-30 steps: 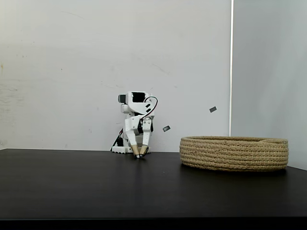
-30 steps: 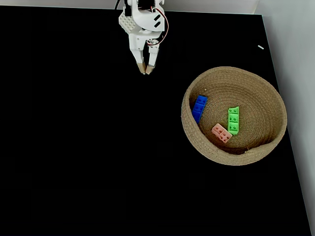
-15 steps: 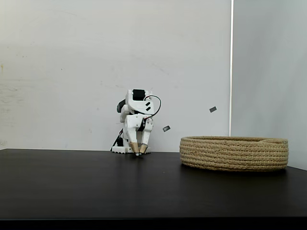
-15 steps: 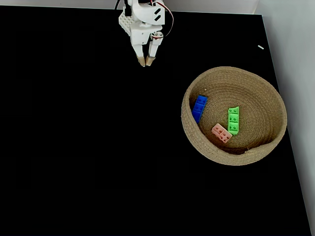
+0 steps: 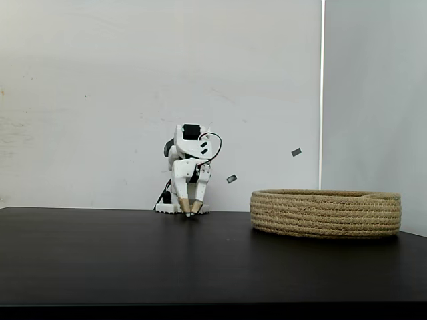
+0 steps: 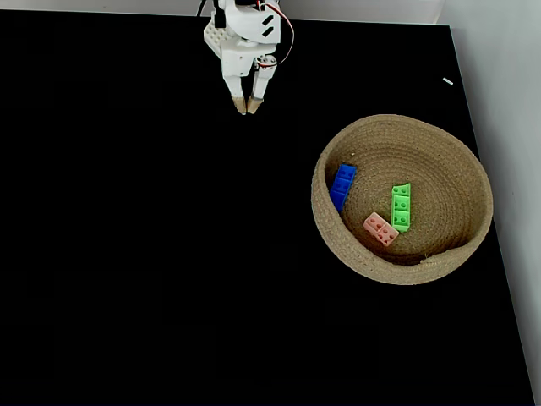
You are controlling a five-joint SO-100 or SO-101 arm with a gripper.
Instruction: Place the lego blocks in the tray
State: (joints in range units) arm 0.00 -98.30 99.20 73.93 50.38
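In the fixed view from the side, the white two-finger gripper (image 5: pixel 189 212) with tan fingertips hangs point-down at the far edge of the black table (image 5: pixel 133 260), folded close in front of the arm's white base (image 5: pixel 175 207). Its tips sit together with no brick between them, so it looks clenched on nothing. The wide, shallow round basket of coiled tan rope (image 5: pixel 325 213) stands near the table's right edge, well apart from the gripper; its low wall hides whatever lies inside. A pale wall (image 5: pixel 133 87) rises behind the table.

In the fixed view from above, the gripper (image 6: pixel 247 106) points down the picture from the table's (image 6: pixel 127 254) far edge, fingertips nearly touching and empty. The rope basket (image 6: pixel 456 254) sits toward the right edge, with all three bricks on its floor. The blue studded plastic brick (image 6: pixel 341 185) lies against the left inner wall. The bright green studded brick (image 6: pixel 401 207) lies near the middle, its long side running up and down the picture. The pale pink studded brick (image 6: pixel 380 229) lies just below and left of the green one, tilted, close to it.
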